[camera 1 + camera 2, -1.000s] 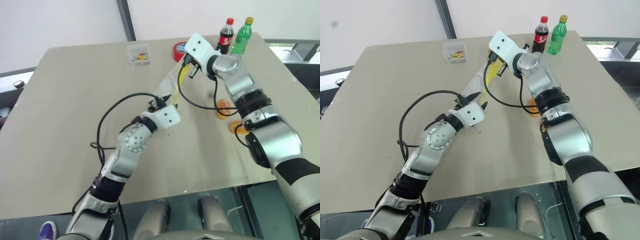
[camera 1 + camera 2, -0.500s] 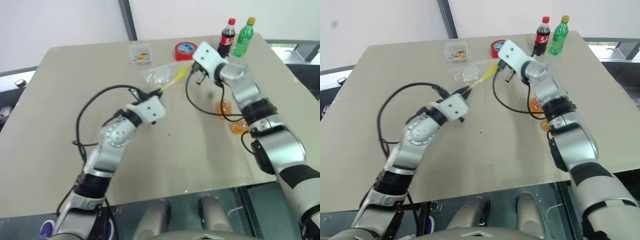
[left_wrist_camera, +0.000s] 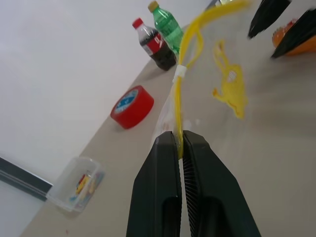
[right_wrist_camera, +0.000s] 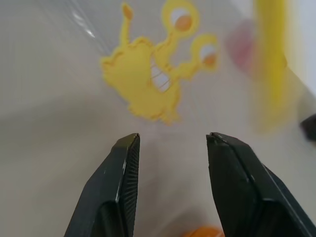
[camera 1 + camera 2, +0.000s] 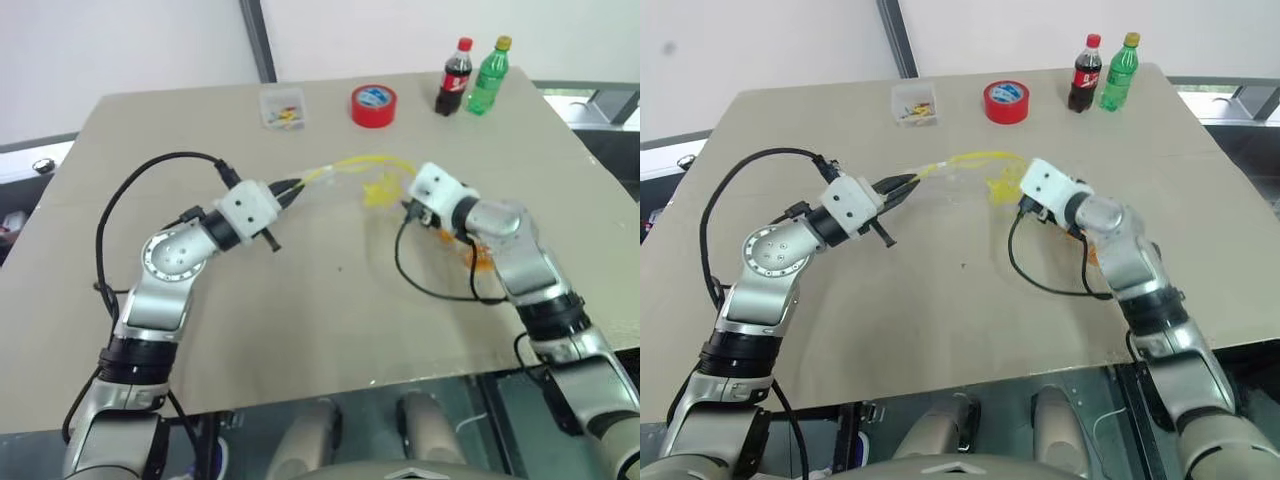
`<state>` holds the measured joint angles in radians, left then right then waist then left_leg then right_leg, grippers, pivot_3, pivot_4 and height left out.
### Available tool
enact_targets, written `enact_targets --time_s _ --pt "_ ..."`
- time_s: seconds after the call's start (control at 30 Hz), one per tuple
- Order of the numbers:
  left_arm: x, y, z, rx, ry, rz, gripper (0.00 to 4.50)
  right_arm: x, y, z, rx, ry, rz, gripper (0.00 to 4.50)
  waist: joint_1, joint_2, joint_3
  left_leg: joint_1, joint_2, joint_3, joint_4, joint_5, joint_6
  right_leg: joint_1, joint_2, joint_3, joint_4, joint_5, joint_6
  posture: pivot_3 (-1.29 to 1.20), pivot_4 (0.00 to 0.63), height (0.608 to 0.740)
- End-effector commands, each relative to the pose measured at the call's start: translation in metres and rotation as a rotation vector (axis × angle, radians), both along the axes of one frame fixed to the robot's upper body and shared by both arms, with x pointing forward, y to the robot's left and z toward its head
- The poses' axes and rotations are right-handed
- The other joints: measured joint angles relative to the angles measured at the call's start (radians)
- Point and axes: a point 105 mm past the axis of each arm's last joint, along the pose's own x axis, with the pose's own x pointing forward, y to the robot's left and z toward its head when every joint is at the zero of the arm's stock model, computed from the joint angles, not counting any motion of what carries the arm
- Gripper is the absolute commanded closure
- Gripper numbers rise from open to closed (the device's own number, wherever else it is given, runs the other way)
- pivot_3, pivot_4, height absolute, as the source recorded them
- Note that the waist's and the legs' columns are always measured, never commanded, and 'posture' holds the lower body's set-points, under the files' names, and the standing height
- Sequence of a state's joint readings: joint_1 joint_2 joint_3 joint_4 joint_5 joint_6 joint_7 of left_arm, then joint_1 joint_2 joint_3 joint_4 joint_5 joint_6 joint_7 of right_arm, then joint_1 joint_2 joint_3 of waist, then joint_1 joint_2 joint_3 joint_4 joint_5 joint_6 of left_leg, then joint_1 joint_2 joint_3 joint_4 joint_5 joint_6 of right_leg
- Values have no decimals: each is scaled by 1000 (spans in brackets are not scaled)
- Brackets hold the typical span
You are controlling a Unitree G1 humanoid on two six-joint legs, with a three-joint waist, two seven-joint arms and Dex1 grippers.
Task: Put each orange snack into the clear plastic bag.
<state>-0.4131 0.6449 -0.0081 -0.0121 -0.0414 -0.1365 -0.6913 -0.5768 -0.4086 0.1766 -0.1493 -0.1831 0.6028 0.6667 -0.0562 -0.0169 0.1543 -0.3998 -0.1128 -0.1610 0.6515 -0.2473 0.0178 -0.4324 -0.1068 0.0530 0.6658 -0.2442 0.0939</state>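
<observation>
Left tool [image 3: 181, 143] pinched shut on bag [image 5: 350, 175] strip; right tool [image 4: 170, 140] open, empty, just beside snacks [image 5: 470, 248], so right arm's nearer.

labels on the cola bottle and red tape roll

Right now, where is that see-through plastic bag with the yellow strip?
The clear plastic bag hangs mid-table, below the red tape roll, its yellow strip pinched by the left gripper.
</observation>
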Motion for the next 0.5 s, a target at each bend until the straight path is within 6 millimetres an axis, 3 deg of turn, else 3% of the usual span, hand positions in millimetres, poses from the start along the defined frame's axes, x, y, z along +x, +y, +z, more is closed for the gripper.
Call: enact_targets --time_s 0.03,0.1,0.2,0.3,0.5 --pt "-2 1 4 16 -17 -8 4500 -21 3 20 132 19 6 3619 -2 0 0 0 0 0 0 0 0 0 0 0 0 0 0 0 150 740" --pt "-4 -1 1 29 -7 -19 4500 -29 3 19 199 61 -7 4452 -1 0 0 1 0 1 0 0 0 1 0 0 1 0 0 0 150 740" --pt "-6 -2 -2 30 7 -34 4500 -33 12 28 302 88 4 4452 -1 0 0 2 0 1 0 0 0 1 0 0 1 0 0 0 150 740" --pt "-9 -4 -5 36 20 -49 4500 -34 37 45 395 86 65 4452 -2 0 0 2 0 1 0 0 0 1 0 1 1 0 0 0 150 740" --pt "-11 -6 -5 37 25 -61 4500 -16 73 64 463 48 93 4452 -2 0 0 2 0 1 0 0 0 0 0 0 2 0 0 0 150 740"
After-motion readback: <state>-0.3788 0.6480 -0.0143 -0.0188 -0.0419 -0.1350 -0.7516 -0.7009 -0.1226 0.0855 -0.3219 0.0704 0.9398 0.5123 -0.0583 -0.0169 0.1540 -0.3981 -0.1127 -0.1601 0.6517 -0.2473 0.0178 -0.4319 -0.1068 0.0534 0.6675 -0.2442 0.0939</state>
